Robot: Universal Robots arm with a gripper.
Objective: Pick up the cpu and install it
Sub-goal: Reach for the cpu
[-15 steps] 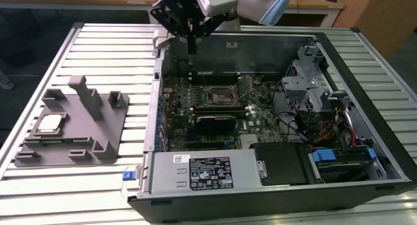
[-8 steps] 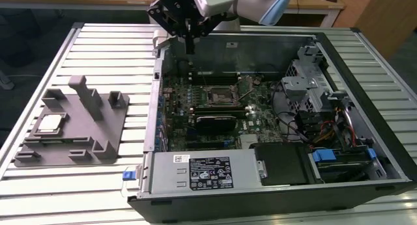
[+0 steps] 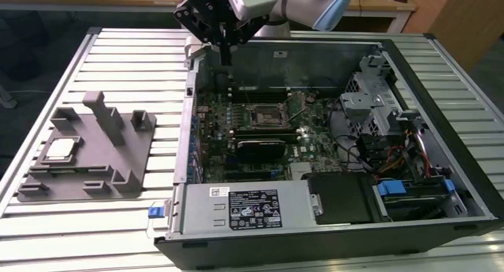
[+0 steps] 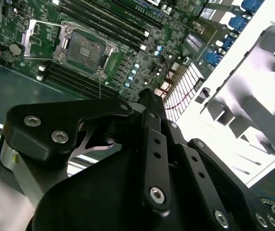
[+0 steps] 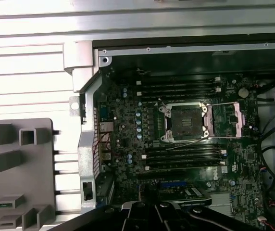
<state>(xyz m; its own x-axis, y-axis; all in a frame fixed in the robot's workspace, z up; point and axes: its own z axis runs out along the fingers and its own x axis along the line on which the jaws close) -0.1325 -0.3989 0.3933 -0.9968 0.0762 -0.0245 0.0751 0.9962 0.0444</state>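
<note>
We are hovering over the rim of the open computer case (image 3: 315,248) with our jaws together, gripping nothing; the cpu (image 3: 61,149) is lying on the grey fixture (image 3: 126,151) on the counter (image 3: 118,53), well apart from the motherboard socket (image 5: 183,120)

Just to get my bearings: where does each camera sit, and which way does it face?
Exterior view: off the arm, looking down on the open computer case, the cpu on its fixture, and the gripper.
First wrist view: on the arm, looking down at the socket; gripper links show.
Second wrist view: on the arm, looking along the gripper at the socket.
All share the socket.
</note>
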